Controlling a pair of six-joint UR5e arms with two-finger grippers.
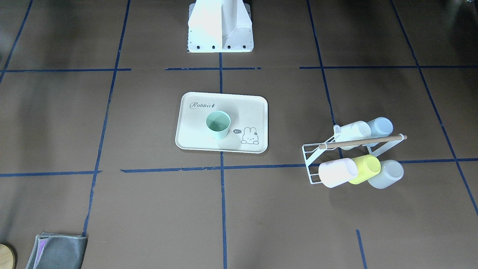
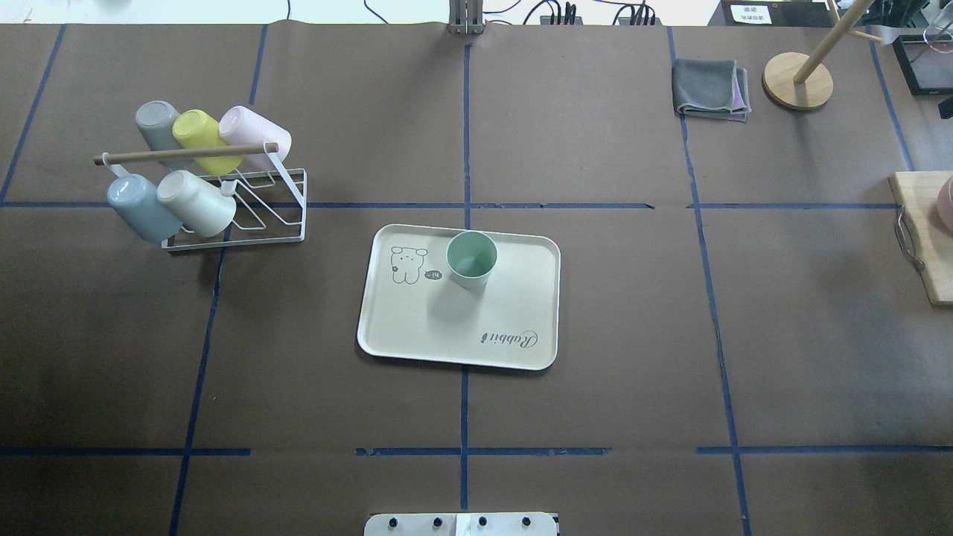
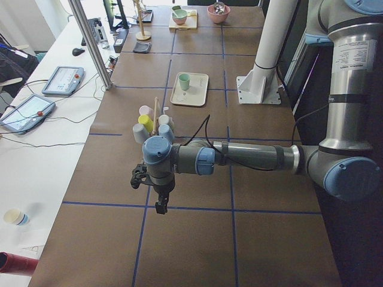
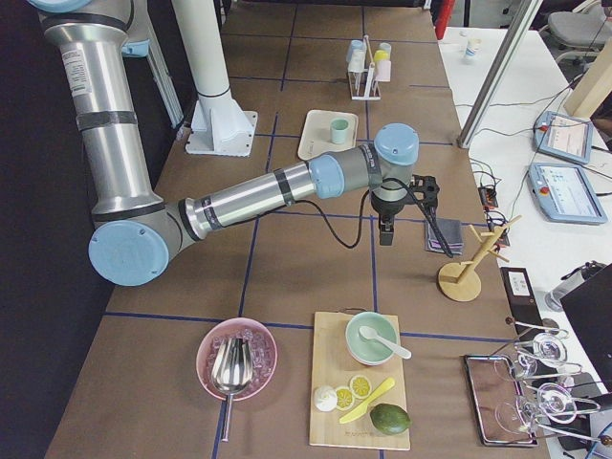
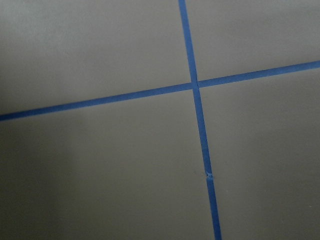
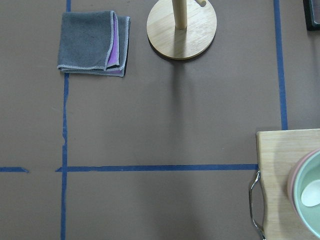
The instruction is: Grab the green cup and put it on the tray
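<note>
Overhead: one green cup, one tray

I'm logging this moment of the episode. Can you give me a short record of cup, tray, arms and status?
green cup: upright, standing on the tray beside the bunny drawing
tray: flat mid-table, holds only that cup
left gripper: away from tray, over bare table; fingers' state unclear
right gripper: away from tray, near the grey cloth; fingers' state unclear
rack: five other cups
status: cup appears placed

Bare bench rings the tray on all sides; the cup rack, probably the nearest obstacle, stands well apart.
</note>
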